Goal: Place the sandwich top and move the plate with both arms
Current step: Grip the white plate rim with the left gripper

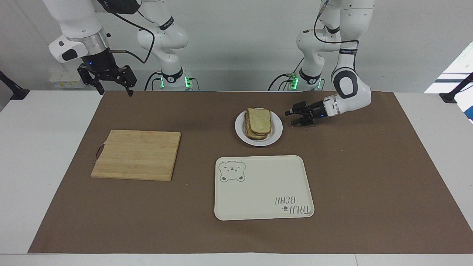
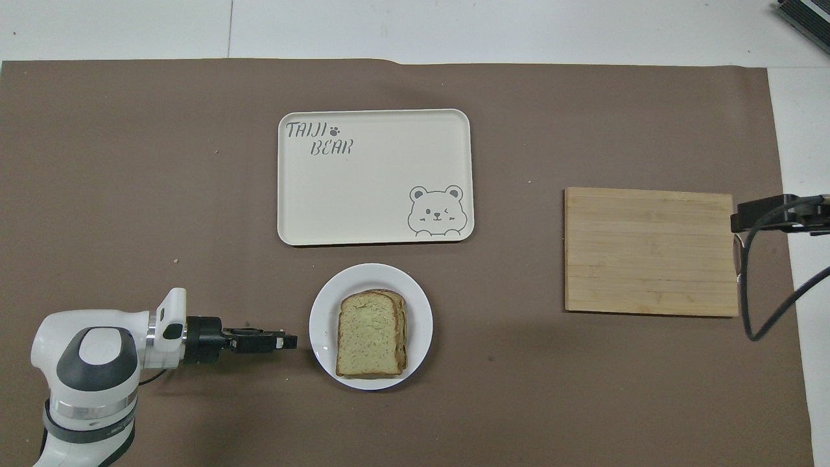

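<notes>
text: "TAIJI BEAR" | on: cream tray (image 2: 376,194) | beside a bear drawing (image 2: 436,211)

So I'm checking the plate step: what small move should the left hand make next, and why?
Probably ease the left hand the last bit sideways to the plate rim. It sits low beside the plate, not yet touching, and the sandwich top is already on.

Both arms are built of glossy white rounded shells joined by grey-black sections, the left arm (image 1: 347,87) showing a dark oval ring panel on its forearm joint and a black band with small white lettering above it. The right arm (image 1: 79,35) carries a ribbed silver wrist collar, a white side module with a dark oval insert, a small blue light and a loose black cable. Each ends in a black two-finger linkage: left gripper (image 1: 293,117), right gripper (image 1: 114,90); green lights glow at both bases.
</notes>
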Robot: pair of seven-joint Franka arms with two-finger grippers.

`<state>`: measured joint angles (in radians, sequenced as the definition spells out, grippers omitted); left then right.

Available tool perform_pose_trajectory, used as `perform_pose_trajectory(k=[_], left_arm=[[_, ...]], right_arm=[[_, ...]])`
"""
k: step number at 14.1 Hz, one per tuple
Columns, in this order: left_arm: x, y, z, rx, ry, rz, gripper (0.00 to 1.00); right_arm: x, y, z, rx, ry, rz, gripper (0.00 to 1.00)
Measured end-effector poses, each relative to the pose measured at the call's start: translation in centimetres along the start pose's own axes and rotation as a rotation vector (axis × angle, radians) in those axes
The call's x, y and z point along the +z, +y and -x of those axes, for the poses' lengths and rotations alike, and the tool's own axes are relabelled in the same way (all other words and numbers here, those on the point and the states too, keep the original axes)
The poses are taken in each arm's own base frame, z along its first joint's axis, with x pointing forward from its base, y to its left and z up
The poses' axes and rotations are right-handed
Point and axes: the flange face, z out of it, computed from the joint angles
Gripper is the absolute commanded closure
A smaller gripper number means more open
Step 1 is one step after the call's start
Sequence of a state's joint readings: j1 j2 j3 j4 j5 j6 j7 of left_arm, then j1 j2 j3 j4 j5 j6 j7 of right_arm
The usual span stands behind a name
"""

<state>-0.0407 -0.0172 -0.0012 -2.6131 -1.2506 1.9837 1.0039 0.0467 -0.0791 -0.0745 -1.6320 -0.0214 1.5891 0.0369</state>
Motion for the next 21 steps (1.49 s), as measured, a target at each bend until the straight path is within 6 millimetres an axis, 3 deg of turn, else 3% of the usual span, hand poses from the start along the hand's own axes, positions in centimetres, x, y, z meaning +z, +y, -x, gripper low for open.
perform_pose_trajectory(k=[3,7,12,15,21], left_arm=[[0.4,0.2,-0.5,-0.033,0.072,0.052,0.43],[1.5,0.9,-0.6,-0.05,0.097,0.088,0.43],[2.8,0.3,-0.4,-0.077,0.094,0.086,0.43],[3.8,0.5,-0.3,-0.081,0.09,0.079,0.59],[5.0,0.5,-0.1,-0.076,0.069,0.046,0.71]], right_arm=[[0.0,0.0,0.0,0.0,0.0,0.0,0.0],[0.0,0.0,0.0,0.0,0.0,0.0,0.0],[0.0,0.0,0.0,0.0,0.0,0.0,0.0],[0.0,0.0,0.0,0.0,0.0,0.0,0.0],[0.0,0.0,0.0,0.0,0.0,0.0,0.0]])
